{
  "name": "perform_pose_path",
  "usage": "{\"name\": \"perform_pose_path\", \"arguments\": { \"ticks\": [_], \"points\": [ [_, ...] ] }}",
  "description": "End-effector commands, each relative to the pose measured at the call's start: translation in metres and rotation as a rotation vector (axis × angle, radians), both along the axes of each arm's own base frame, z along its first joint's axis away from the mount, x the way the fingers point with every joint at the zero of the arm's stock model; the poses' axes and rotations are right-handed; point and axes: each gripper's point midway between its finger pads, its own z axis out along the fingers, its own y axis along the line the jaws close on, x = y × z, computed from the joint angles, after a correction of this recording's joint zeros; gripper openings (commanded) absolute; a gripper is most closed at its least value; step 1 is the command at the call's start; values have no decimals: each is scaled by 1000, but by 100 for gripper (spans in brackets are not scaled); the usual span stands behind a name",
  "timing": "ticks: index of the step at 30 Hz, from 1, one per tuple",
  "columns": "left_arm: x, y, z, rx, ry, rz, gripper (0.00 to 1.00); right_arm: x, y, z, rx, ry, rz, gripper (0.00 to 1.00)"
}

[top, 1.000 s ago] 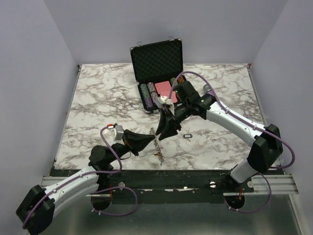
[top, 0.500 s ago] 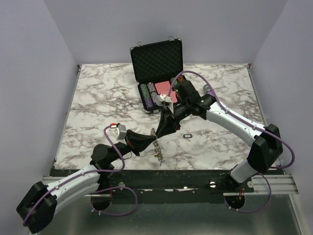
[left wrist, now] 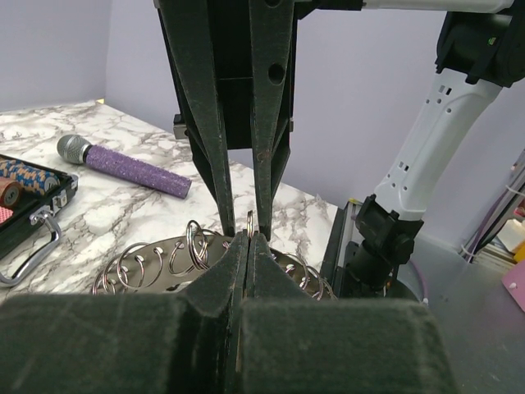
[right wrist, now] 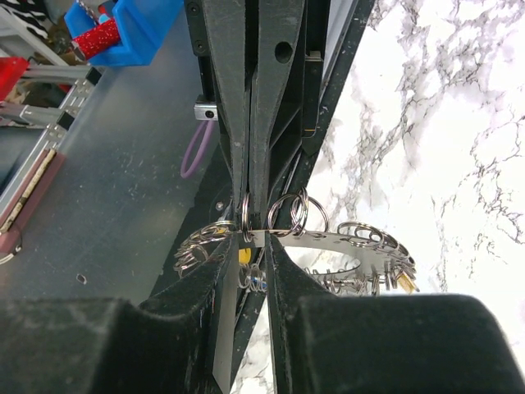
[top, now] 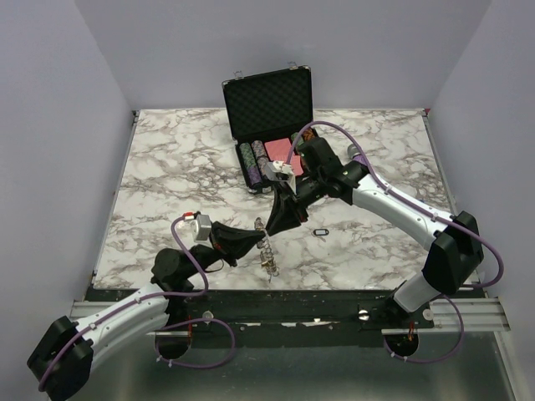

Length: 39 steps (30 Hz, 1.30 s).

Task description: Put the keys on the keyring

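On a white-and-grey marble table [top: 167, 184] walled in lilac, the left gripper [top: 259, 242], nearest the arms' bases, has its fingers pressed together on the rim of the keyring [left wrist: 143, 264]. It holds the big silver ring, fringed with small split rings, high above the near edge of the table. Keys [right wrist: 244, 256] with yellow heads hang beneath it. The right gripper [top: 271, 228] reaches down from the far side. Its fingers stand a little apart, astride the rim and one small split ring. A second earlier it hung slightly further right; it has since edged onto the ring, and the left grip is unchanged. A small black tag [top: 318, 231] lies just beyond. Farther back, the open poker chip case [top: 269, 117] stands near a purple microphone [left wrist: 135, 168].
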Motion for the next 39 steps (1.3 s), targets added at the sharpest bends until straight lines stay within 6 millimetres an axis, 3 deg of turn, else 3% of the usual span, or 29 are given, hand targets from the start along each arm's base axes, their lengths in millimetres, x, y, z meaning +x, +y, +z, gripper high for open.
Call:
{"name": "perform_pose_path", "arguments": {
  "ticks": [1, 11, 14, 18, 20, 23, 28, 33, 39],
  "points": [
    [1, 3, 11, -33, -38, 20, 0, -3, 3, -3, 2, 17, 12, 26],
    [2, 2, 13, -39, -39, 22, 0, -6, 8, -12, -21, 34, 14, 18],
    [2, 3, 11, -37, -34, 24, 0, -5, 9, -13, -29, 35, 11, 0],
    [3, 2, 3, 1, -11, 26, 0, -2, 6, -14, -41, -11, 7, 0],
    [3, 1, -3, 45, 5, 23, 11, 1, 4, -16, -65, -48, 5, 0],
    [0, 0, -12, 123, 26, 11, 46, 4, -3, -18, -117, -108, 17, 0],
    [-6, 4, -23, 191, 54, 5, 60, 0, -17, -25, -275, -193, 106, 0],
    [-4, 2, -21, 212, 45, 1, 59, 2, -23, -32, -425, -298, 139, 0],
    [-3, -4, -21, 248, -13, -15, 50, 11, -25, -30, -496, -389, 130, 0]
  ]
}}
